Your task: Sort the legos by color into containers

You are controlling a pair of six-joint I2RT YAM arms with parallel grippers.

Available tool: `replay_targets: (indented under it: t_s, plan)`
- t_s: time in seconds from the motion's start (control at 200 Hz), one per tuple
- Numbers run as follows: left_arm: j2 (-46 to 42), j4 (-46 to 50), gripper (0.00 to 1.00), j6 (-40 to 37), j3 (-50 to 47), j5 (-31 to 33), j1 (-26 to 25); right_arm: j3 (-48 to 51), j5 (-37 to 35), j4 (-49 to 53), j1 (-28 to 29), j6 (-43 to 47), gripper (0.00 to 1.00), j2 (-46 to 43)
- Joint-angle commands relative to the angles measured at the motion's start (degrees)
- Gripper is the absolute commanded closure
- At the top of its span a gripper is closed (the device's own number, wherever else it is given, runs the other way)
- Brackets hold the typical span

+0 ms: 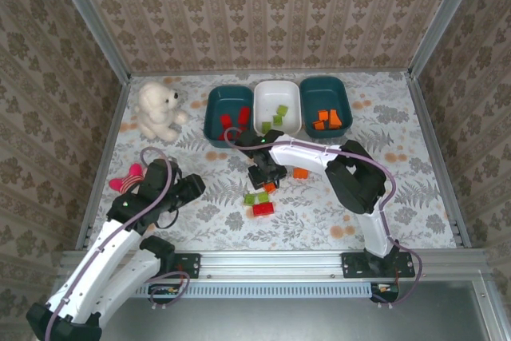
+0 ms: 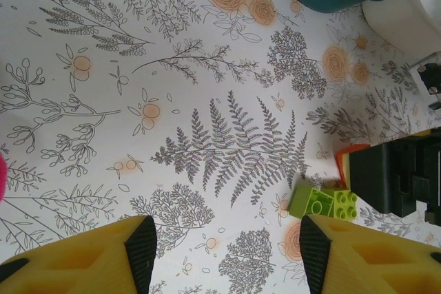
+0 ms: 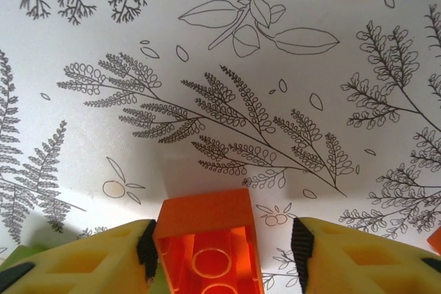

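Observation:
Three tubs stand in a row at the back. The left teal tub (image 1: pixel 209 114) holds red legos, the white tub (image 1: pixel 277 83) green ones, and the right teal tub (image 1: pixel 348 103) orange ones. My right gripper (image 1: pixel 263 173) is low over the middle of the table and open (image 3: pixel 222 242). An orange brick (image 3: pixel 210 246) lies between its fingers, touching the left pad with a gap to the right one. A second orange brick (image 1: pixel 300 172), two green bricks (image 1: pixel 256 197) and a red brick (image 1: pixel 263 209) lie on the cloth nearby. My left gripper (image 2: pixel 227 253) is open and holds nothing, with the green bricks (image 2: pixel 324 201) just ahead to its right.
A white plush bear (image 1: pixel 157 109) sits at the back left. A pink and red plush (image 1: pixel 128 177) lies beside my left arm. Metal frame rails and patterned walls enclose the floral cloth. In the left wrist view the right gripper's black body (image 2: pixel 403 177) stands past the green bricks.

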State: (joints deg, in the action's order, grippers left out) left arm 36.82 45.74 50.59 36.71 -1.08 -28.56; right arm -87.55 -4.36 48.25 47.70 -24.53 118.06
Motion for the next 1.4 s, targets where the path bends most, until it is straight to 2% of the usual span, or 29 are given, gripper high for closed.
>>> replay_targets:
  t_s: [0.0,0.15,0.33,0.435,0.56,0.725,0.905,1.01,1.25,1.395]
  plan:
    - [0.42,-1.04,0.4,0.36,1.8,-0.49,-0.62,-0.71,-1.22,2.02,-0.26,1.02,0.49,1.56]
    - [1.4,-1.77,0.4,-0.09,1.7,-1.02,-1.19,-0.25,-0.6,1.96,-0.5,1.0,0.51,1.48]
    - [3.37,-3.32,0.4,-0.57,1.83,-1.03,-2.53,-0.77,-0.94,2.55,-0.93,0.98,0.66,0.22]
    - [5.53,-5.35,0.4,-1.78,2.37,-1.46,-3.65,-2.12,-2.6,3.8,-2.21,1.08,0.69,-3.17]
    - [11.4,-8.58,0.4,-4.2,4.1,-3.19,-5.87,-5.15,-4.97,5.73,-7.29,1.92,0.71,-8.54]
    - [21.09,-12.16,0.4,-8.45,9.11,-3.87,-10.02,-10.49,-4.34,5.15,-19.18,3.15,0.72,-10.2]
    - [30.86,-14.44,0.39,-12.55,15.11,-5.28,-12.74,-19.57,1.29,1.3,-31.3,1.91,0.73,-1.37]
    - [35.01,-14.1,0.39,-14.35,18.57,-5.55,-13.62,-28.13,3.64,0.6,-35.59,1.39,0.73,5.92]
    - [39.2,-13.94,0.39,-15.01,22.16,-5.6,-14.0,-49.66,8.17,4.48,-39.41,3.41,0.73,22.72]
    - [40.72,-12.48,0.39,-17.4,23.53,-5.84,-15.02,-54.08,10.38,5.66,-40.32,2.83,0.71,28.39]
